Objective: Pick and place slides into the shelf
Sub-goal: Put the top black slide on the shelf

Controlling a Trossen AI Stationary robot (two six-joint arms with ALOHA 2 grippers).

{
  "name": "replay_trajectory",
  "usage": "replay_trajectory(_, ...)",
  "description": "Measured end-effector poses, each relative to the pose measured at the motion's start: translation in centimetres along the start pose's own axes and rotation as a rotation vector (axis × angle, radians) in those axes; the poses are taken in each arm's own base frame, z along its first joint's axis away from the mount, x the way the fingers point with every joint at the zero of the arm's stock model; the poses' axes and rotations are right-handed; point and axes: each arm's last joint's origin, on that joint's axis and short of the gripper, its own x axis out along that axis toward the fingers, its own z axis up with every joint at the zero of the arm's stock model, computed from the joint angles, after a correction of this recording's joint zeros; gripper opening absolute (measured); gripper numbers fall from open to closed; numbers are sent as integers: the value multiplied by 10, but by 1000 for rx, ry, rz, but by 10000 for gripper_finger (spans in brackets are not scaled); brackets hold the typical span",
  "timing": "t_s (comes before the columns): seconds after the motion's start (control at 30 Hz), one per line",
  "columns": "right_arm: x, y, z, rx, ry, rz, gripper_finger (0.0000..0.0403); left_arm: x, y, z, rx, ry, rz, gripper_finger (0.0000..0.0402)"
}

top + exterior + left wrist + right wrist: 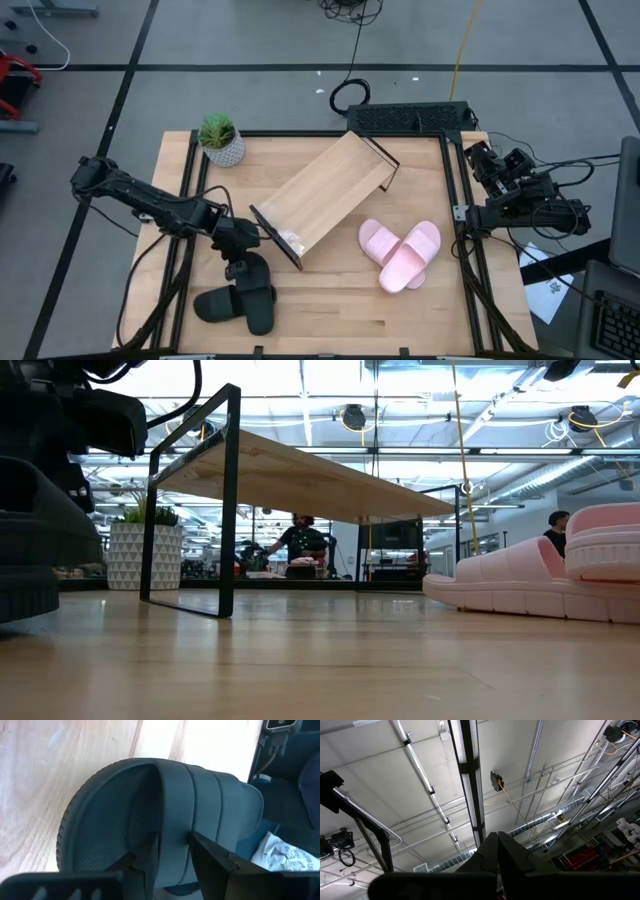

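Our left claw (pixel 172 852) is poised, part open, to pinch the black slide's strap (pixel 175 805) for lifting toward the shelf (pixel 325 195) at two o'clock; the right claw (pixel 497 847) rests clenched, empty.

A robotics lab: high industrial ceiling with exposed ducts (pixel 540 827), taped grey floor (pixel 250 40), workstations behind.

**Wooden table and what sits on it**

The light wooden table (pixel 330 300) has dark rails along its edges. The shelf (pixel 325 195) lies diagonally across its middle. Near the far left corner stands a small potted plant (pixel 220 139) in a white patterned pot. The pink slides (pixel 400 253) lie right of centre, overlapping each other. The black slides (pixel 240 297) lie near the front left, touching one another, just in front of the shelf's near end.
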Motion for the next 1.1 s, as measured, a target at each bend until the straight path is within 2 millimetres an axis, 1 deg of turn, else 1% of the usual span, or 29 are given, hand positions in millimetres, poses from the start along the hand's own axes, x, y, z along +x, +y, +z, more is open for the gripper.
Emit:
replay_trajectory(0.17,0,0,0,0,0,0,0,-2,5,3,32,10,-35,113)
replay_trajectory(0.37,0,0,0,0,1,1,0,10,23,-2,26,18,-132,113)
replay_trajectory(0.5,0,0,0,0,0,-1,0,14,30,-3,27,-12,-172,113)
replay_trajectory(0.7,0,-1,0,0,-18,-50,0,13,30,-3,40,-6,-206,113)
replay_trajectory(0.9,0,-2,0,-1,-17,-52,0,13,29,-4,46,41,-262,113)
replay_trajectory(1.1,0,-2,0,-1,-16,-52,0,13,28,-4,57,50,-270,113)
